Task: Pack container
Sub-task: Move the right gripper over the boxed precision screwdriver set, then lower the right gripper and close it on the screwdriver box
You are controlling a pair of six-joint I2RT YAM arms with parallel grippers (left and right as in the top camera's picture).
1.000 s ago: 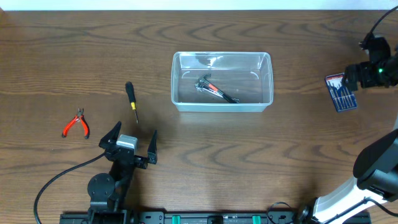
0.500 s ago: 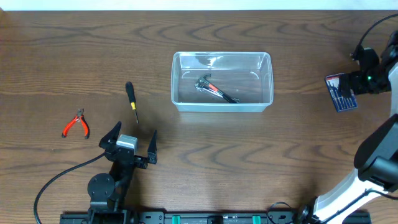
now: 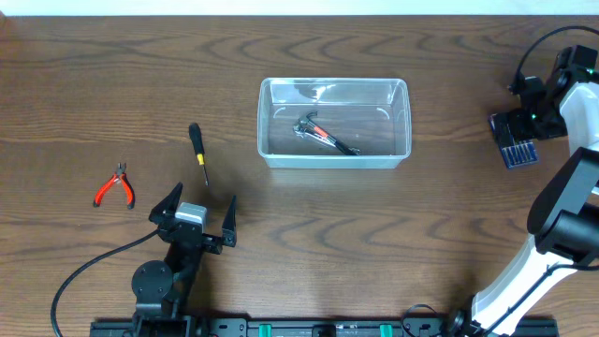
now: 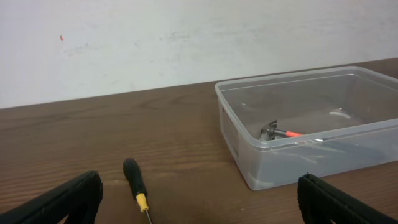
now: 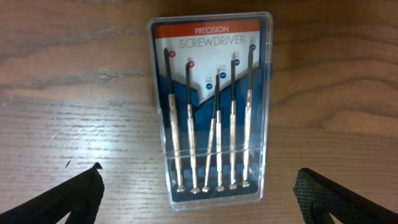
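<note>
The clear plastic container (image 3: 334,123) sits at the table's middle with a small hammer (image 3: 323,134) inside; it also shows in the left wrist view (image 4: 311,127). A black-handled screwdriver (image 3: 197,150) lies left of it, seen too in the left wrist view (image 4: 137,186). Red pliers (image 3: 114,186) lie at the far left. My left gripper (image 3: 198,212) is open and empty near the front edge. A precision screwdriver set (image 5: 211,106) in a clear case lies at the far right (image 3: 518,148). My right gripper (image 5: 199,198) hangs open above it, jaws to either side.
A pale wall (image 4: 186,37) runs behind the table's far edge. A black cable (image 3: 84,271) trails from the left arm's base at the front left.
My right gripper has moved over the screwdriver set and now covers part of it from above. The left arm and the other things have not moved.
</note>
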